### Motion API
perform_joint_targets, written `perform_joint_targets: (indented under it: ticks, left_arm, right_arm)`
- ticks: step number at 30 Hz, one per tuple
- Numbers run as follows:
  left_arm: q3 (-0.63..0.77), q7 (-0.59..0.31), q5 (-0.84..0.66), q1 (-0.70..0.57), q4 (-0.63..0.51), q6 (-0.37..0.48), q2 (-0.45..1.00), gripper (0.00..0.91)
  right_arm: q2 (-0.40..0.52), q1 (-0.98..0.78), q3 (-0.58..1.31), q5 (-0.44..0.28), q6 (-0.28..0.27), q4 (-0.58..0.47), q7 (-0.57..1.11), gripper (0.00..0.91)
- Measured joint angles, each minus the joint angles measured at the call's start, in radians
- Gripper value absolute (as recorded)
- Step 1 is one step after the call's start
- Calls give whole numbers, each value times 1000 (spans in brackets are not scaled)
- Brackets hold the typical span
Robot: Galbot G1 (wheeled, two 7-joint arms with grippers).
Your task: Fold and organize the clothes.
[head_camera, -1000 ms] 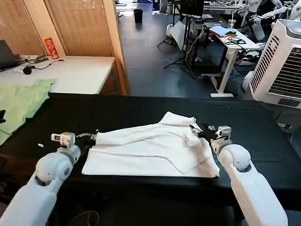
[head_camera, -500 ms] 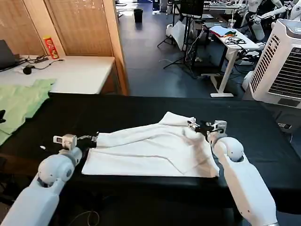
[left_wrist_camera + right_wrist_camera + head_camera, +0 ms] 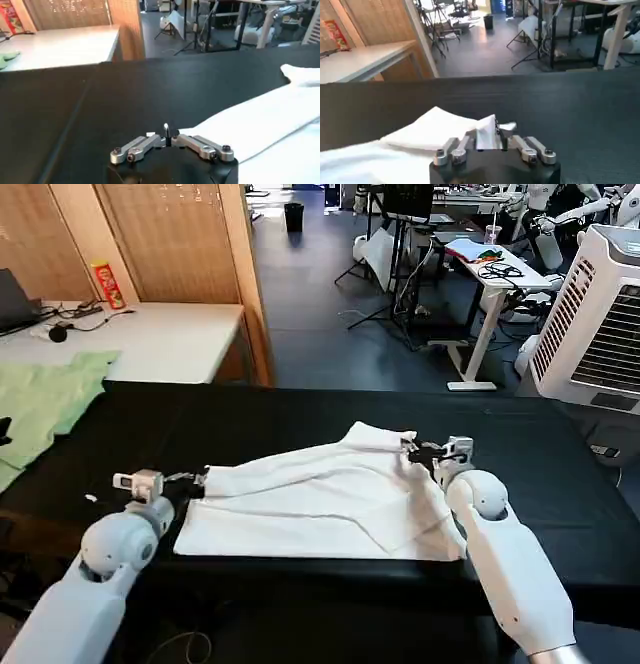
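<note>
Cloth on the far left is a pale green garment (image 3: 45,399), off the work. Next comes the left gripper (image 3: 197,478), low on the black surface (image 3: 250,419) at the shirt's left edge; it has barely shifted over the last second. Its jaws are closed and seem to pinch the hem, though the wrist view leaves that uncertain. The white shirt (image 3: 320,499) lies half folded across the middle of the surface, a loose fold running to its raised far right corner. The right gripper (image 3: 412,451) has moved inward and away from the robot to reach that corner; its jaws are closed on a tuft of fabric (image 3: 486,132). That likely means the far side is to be drawn over towards the near edge, so the fold is under way, not finished.
</note>
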Motion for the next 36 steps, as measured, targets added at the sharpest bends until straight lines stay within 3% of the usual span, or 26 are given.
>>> perform_joint_targets:
  ticks: [6,19,29,36]
  left_arm:
    - [-2,1,-2,-12,9,-3,4,98]
    - [-32,-4,0,-5,-20,-25,21,98]
    - [-90,-2,0,78,-102,-32,27,98]
    - [-152,0,21,186,-157,-55,7,98]
  right_arm:
    - [-28,-40,13,-29,12,72,0,68]
    - [-86,-243,85,-92,50,373,1,107]
    - [-95,-426,131,-186,-39,525,36,107]
    - [-95,-504,166,-183,-54,550,36,107]
